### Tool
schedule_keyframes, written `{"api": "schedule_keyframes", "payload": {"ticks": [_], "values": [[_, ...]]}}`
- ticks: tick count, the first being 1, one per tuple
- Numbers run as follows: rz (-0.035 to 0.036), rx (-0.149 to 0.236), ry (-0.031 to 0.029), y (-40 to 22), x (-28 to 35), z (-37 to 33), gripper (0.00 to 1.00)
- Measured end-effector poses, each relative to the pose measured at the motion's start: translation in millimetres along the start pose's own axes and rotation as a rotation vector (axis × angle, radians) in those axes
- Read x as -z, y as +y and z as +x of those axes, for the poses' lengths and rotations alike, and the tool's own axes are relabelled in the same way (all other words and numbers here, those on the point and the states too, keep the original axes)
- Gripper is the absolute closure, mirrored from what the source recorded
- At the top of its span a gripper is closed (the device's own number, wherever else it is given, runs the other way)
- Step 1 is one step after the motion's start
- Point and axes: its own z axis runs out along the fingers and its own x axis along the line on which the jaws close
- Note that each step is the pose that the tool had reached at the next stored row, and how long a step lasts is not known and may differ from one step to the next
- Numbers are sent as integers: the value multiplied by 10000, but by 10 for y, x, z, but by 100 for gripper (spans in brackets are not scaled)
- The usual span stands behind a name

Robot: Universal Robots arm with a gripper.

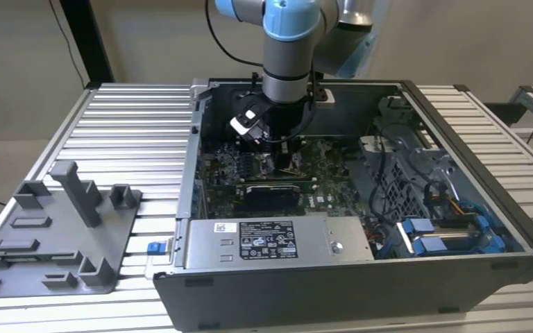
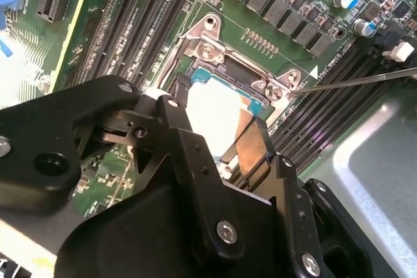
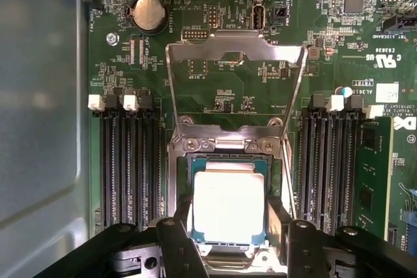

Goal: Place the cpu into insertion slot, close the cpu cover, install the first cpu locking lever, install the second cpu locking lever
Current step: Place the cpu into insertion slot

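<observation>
One arm [image 1: 290,62] reaches down into one open computer case [image 1: 341,291] standing on a slatted table [image 1: 128,125]. In the exterior view, one grey fixture tray [image 1: 53,236] lies at 8 o'clock of the case, well apart from it. In the same view the single gripper [image 1: 280,156] hangs low over the green board, at about 10 o'clock from the case's middle. One cpu [image 3: 229,206], silver face up, lies flat within the one slot [image 3: 225,148]. The gripper's two fingers [image 3: 277,222] stand at opposite edges of the cpu, parted by just its width and closed against it, so the chip is held while resting in the slot. One cover [image 3: 234,45] is swung open on its hinge beside the slot, and the board shows through its square window. It is not over the cpu. One thin lever [image 2: 365,80] shows in the second wrist view, raised clear of the slot and not latched; a second lever cannot be made out. Two banks of long black memory sockets [image 3: 130,167] flank the slot, one on each side. One round coin battery [image 3: 148,13] sits on the board beyond the open cover.
</observation>
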Motion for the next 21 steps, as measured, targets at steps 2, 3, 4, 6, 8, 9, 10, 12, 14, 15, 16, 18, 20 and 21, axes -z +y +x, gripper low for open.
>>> {"api": "schedule_keyframes", "payload": {"ticks": [2, 3, 4, 6, 8, 9, 10, 12, 14, 15, 16, 18, 20, 21], "values": [[1, -2, -2, -2, -3, 1, 100], [2, -2, -1, -2, -4, 1, 100], [1, -2, 0, -2, -5, 1, 100], [-1, -2, 2, -2, -6, 1, 100], [0, -2, 2, -2, -6, 1, 100], [0, -2, 2, -2, -6, 1, 100], [0, -2, 2, -2, -7, 1, 100], [0, -2, 2, -2, -7, 1, 100], [0, -2, 2, -2, -8, 1, 100], [-1, -2, 3, -2, -8, 1, 100], [-1, -2, 3, -2, -9, 1, 100], [-16, -2, 25, 0, -17, 4, 0], [-4, -2, 10, -1, -12, 2, 0], [-2, -3, 4, -2, -10, 1, 0]]}}
